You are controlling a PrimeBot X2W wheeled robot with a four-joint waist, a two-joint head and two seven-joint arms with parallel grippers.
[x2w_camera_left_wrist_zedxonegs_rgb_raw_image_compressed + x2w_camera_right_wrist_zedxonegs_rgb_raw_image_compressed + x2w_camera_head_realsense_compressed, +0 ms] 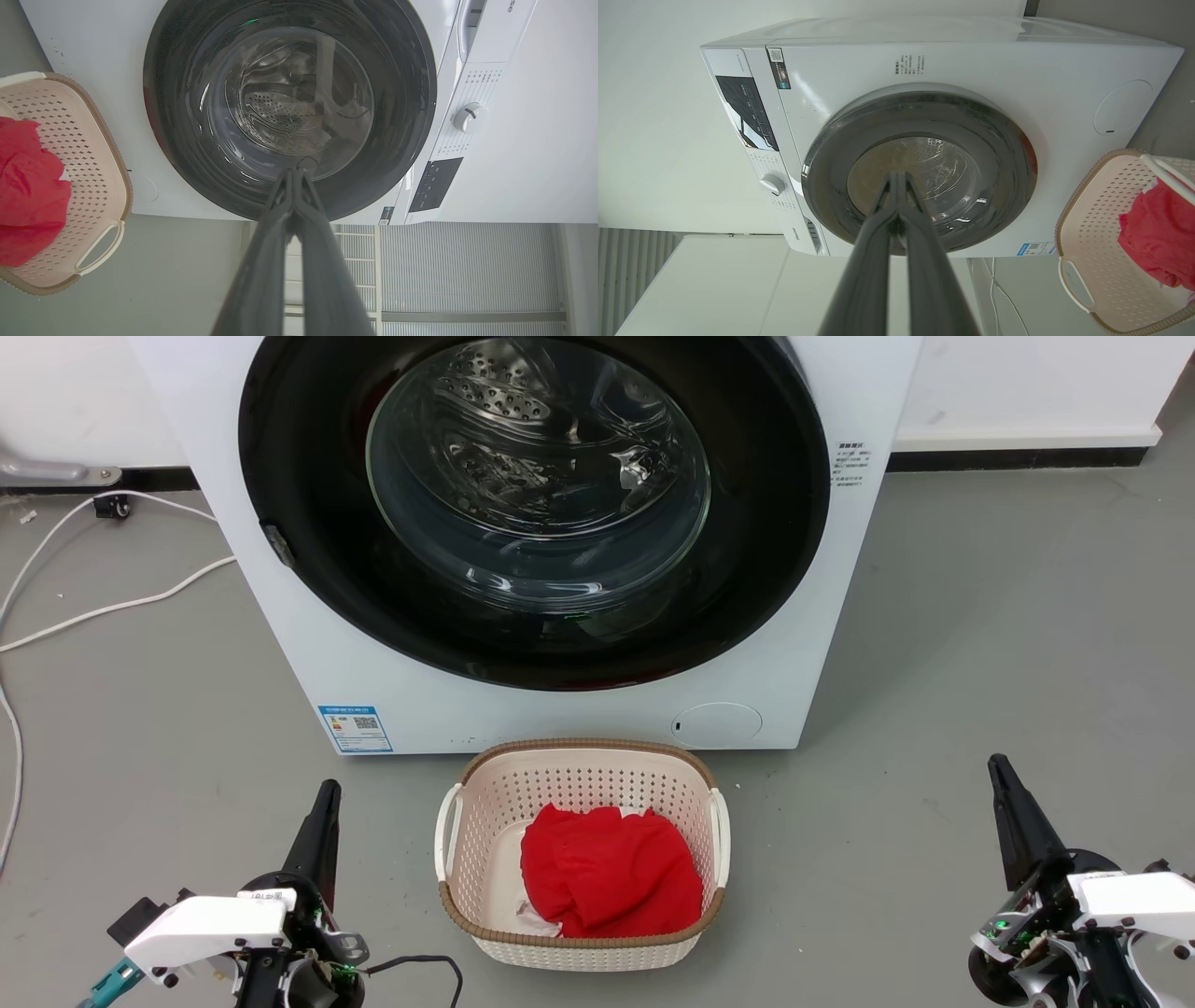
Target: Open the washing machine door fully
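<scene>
The white washing machine (579,709) stands straight ahead in the head view. Its door (308,523), a glossy black ring around a clear glass bowl, lies shut flat against the front. The door (187,140) and the door (831,186) also show in the wrist views, with the steel drum visible through the glass. My left gripper (329,786) rests low at the lower left, shut, well short of the machine. My right gripper (997,763) sits at the lower right, also shut. In each wrist view the gripper (294,171) (896,174) has its fingertips pressed together with nothing held.
A beige laundry basket (579,957) with a red cloth (611,873) stands on the grey floor between the grippers, just before the machine. White cables (93,607) trail over the floor at the left. A round cap (717,721) and blue label (355,728) sit low on the machine's front.
</scene>
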